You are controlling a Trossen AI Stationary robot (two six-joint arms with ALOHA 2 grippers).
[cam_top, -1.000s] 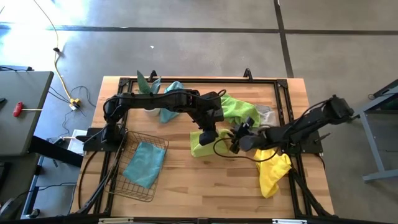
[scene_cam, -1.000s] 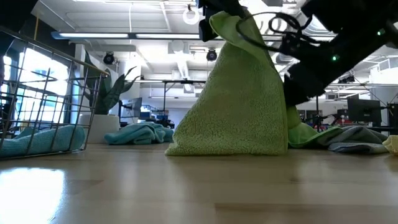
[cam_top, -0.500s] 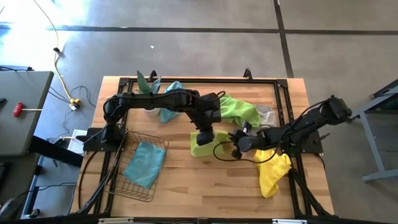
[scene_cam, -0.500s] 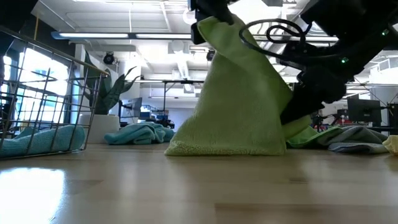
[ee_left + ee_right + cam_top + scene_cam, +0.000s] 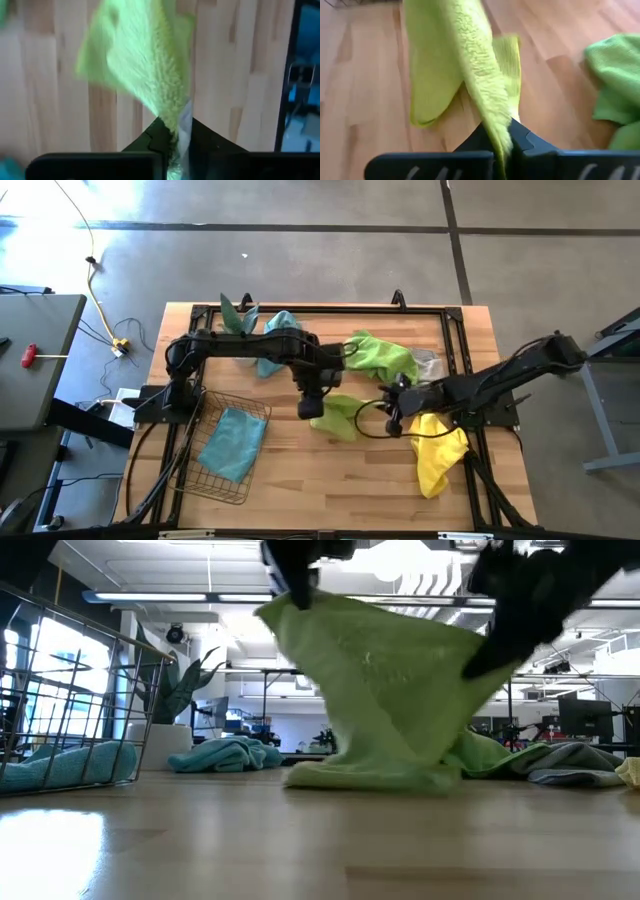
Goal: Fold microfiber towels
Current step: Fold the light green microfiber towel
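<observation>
Two black jointed arms, a black cable looped beside the right tool [image 5: 392, 408].

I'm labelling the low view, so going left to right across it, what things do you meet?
Wire basket holding a teal towel → potted plant → crumpled teal towel → lime green towel held up at two corners → grey towel.

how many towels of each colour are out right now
lime green: 2, one stretched between the left gripper and right gripper at, one bunched behind at
teal blue: 2, one in the wire basket, one by the plant
yellow: 1
pale grey: 1
total: 6
</observation>
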